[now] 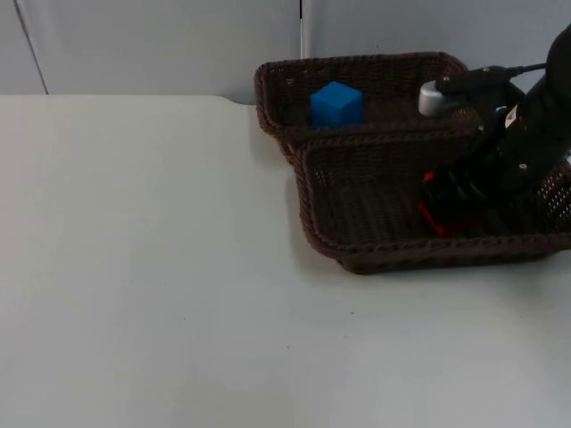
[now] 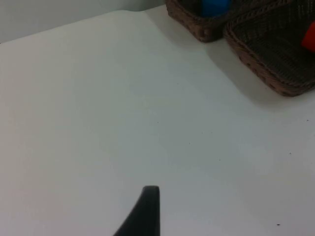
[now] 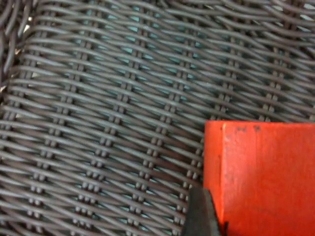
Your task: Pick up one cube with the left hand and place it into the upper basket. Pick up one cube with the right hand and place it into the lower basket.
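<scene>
A blue cube (image 1: 336,104) rests inside the upper wicker basket (image 1: 268,89), toward its left side. My right gripper (image 1: 459,198) reaches down into the lower basket (image 1: 308,205), opening to let go of a red cube (image 1: 439,220) on the woven floor. In the right wrist view, a black fingertip (image 3: 201,214) sits at the lower left edge of the red cube (image 3: 266,177). My left gripper (image 2: 147,209) waits above the bare table, left of the baskets. From there the blue cube (image 2: 215,7) and a sliver of the red cube (image 2: 310,37) can be seen.
The two brown baskets stand edge to edge at the back right of the white table (image 1: 161,267). A grey partition wall (image 1: 161,45) closes off the table behind them. The right arm (image 1: 535,125) leans across the upper basket's right end.
</scene>
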`<state>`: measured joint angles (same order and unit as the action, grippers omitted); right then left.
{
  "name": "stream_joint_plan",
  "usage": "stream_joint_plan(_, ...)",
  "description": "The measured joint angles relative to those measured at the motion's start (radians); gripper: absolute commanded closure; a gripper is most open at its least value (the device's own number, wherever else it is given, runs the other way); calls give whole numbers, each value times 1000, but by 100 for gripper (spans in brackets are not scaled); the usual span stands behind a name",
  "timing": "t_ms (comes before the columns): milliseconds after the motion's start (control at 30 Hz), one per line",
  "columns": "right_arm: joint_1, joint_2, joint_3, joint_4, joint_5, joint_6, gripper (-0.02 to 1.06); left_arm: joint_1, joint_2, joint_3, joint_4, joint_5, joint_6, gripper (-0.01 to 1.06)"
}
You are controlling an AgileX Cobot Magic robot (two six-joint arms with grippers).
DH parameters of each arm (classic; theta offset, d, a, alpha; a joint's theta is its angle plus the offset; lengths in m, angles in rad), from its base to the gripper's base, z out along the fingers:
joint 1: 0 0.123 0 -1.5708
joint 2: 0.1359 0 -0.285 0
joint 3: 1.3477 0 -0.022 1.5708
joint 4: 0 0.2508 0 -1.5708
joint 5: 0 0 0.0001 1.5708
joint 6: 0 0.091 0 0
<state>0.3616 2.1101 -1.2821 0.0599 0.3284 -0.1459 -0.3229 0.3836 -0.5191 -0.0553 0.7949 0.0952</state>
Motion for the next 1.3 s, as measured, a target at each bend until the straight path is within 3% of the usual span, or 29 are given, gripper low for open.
stream_joint_plan(33,0,0,0,0,-2,5,26,0,0,0,0,0,0,13)
stream_joint_plan(167,0,-2,0,0,-4,18,8,0,0,0,0,0,0,13)
stream_joint_plan(333,0,-75,0,0,21,21,8,0,0,0,0,0,0,13)
stream_joint_plan(600,0,-292,0,0,160,23,8,0,0,0,2,-2,0,13)
stream_joint_plan(933,0,-480,0,0,259,23,8,0,0,0,2,-8,0,13)
stream_joint_plan(1300,0,-631,2,0,324,23,8,0,0,0,2,-8,0,13)
